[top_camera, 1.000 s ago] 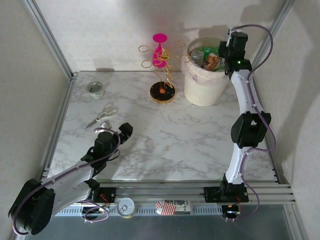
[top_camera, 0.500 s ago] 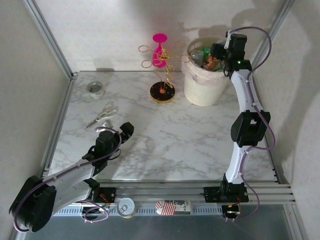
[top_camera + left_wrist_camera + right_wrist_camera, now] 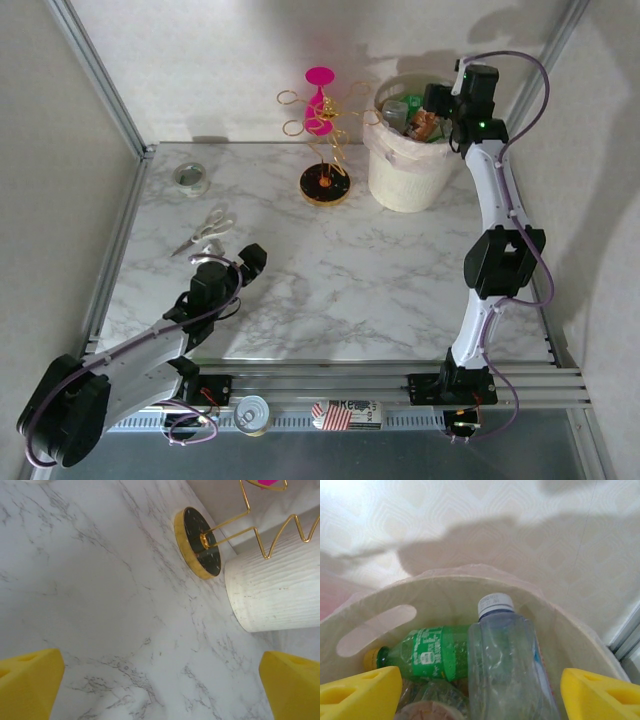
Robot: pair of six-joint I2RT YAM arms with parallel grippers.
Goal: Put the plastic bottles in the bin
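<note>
Far back on the right side of the table (image 3: 350, 270) stands the bin (image 3: 405, 180), a big round cream tub with a white bag inside it. The plastic bottles (image 3: 412, 115) are piled in the bin, up near its rim. From the right wrist view, a green bottle (image 3: 427, 657) with a yellow cap lies on its side, and a clear bottle (image 3: 507, 675) with a pale cap lies on top, just beside it. The right gripper (image 3: 440, 105) hangs over the bin's right edge. Its yellow pads (image 3: 360, 692) are far apart, with the clear bottle below them, and they hold nothing. Left of the bin is a gold wire stand (image 3: 325, 150) with a pink top and a round black foot. It is near the bin but not touching. Farther left lie a pair of scissors (image 3: 205, 232) and a tape roll (image 3: 190, 178), well apart from the bin. The left gripper (image 3: 250, 262) is low over the near left part of the table. Its yellow pads (image 3: 27, 685) are wide apart too, with bare table between them. A tin can (image 3: 252, 413) sits on the rail at the near edge, by the left arm's base.
</note>
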